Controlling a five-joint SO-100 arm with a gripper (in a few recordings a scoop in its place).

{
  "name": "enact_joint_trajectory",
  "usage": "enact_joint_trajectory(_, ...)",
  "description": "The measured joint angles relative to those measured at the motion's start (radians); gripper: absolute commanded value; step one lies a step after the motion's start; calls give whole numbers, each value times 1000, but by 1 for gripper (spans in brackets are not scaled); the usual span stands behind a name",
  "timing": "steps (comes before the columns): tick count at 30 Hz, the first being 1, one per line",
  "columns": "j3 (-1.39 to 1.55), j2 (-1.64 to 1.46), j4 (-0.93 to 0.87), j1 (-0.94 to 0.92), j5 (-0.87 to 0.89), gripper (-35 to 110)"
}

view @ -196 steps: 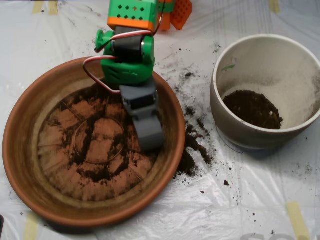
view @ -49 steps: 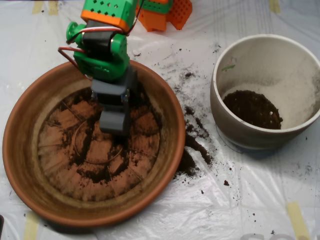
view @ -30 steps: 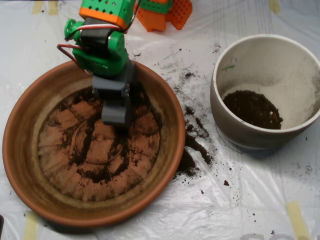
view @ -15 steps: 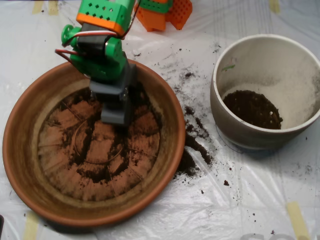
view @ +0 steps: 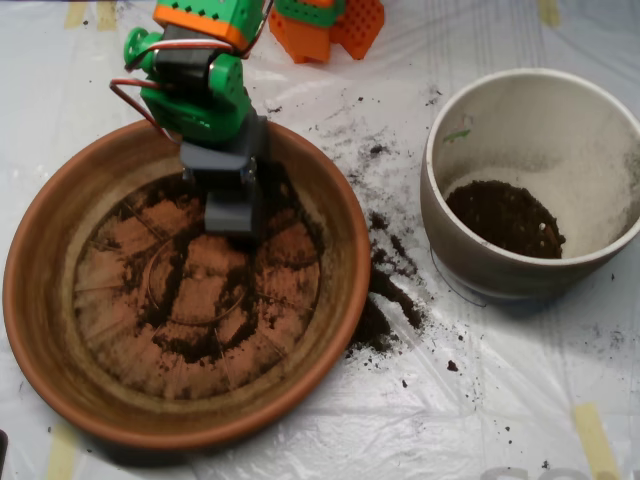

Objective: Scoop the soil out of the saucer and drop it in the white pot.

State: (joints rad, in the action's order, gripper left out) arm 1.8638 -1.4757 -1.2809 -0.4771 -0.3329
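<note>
Where the grey clamshell scoop hangs over the far part of the big round orange clay saucer, the dark crumbly soil lies thin, just nearer than its tip. The round white pot sits well to the right.

Soil streaking saucer — heap inside white pot

No legible text, labels, brands, numbers or signs on any surface in the overhead view.
</note>
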Motion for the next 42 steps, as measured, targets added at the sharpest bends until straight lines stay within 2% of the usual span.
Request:
enact_joint_trajectory(9,12,-37,-37,8,-32,2)
enact_joint_trajectory(24,-20,15,-52,5,-12,-1)
enact_joint_trajectory(30,-14,-95,-52,25,52,-1)
enact_joint_trajectory(36,-179,-227,-129,132,141,-1)
enact_joint_trajectory(42,-445,-354,-264,374,178,-1)
